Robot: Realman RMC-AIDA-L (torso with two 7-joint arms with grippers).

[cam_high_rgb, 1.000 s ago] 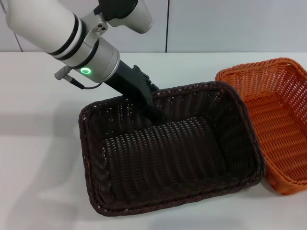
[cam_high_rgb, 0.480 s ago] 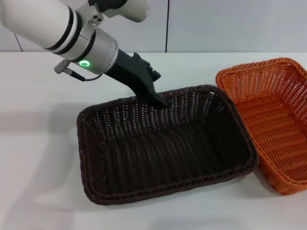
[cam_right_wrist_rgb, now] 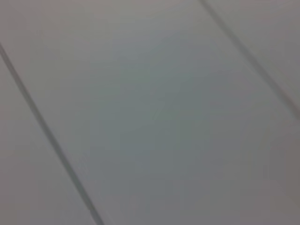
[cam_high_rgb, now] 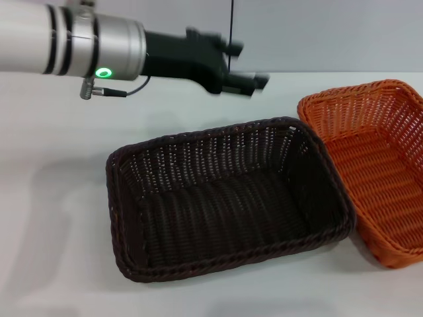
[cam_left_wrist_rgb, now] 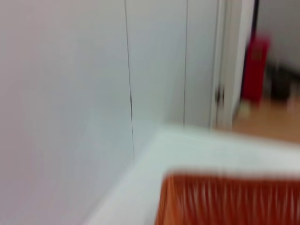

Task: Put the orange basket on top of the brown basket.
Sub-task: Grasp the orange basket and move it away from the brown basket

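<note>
The brown basket (cam_high_rgb: 225, 198) sits flat on the white table in the middle of the head view, empty. The orange basket (cam_high_rgb: 377, 165) stands right beside it on the right, its near left rim touching or almost touching the brown one. It also shows in the left wrist view (cam_left_wrist_rgb: 229, 199). My left gripper (cam_high_rgb: 250, 66) is open and empty, raised above the far rim of the brown basket and pointing right toward the orange basket. My right gripper is out of view.
The white table (cam_high_rgb: 59, 198) runs to a pale panelled wall (cam_high_rgb: 297, 33) at the back. The right wrist view shows only a grey panelled surface.
My left gripper has lifted out of the brown basket, let go of its far rim and swung up and to the right. The brown basket has settled flat, slightly shifted.
</note>
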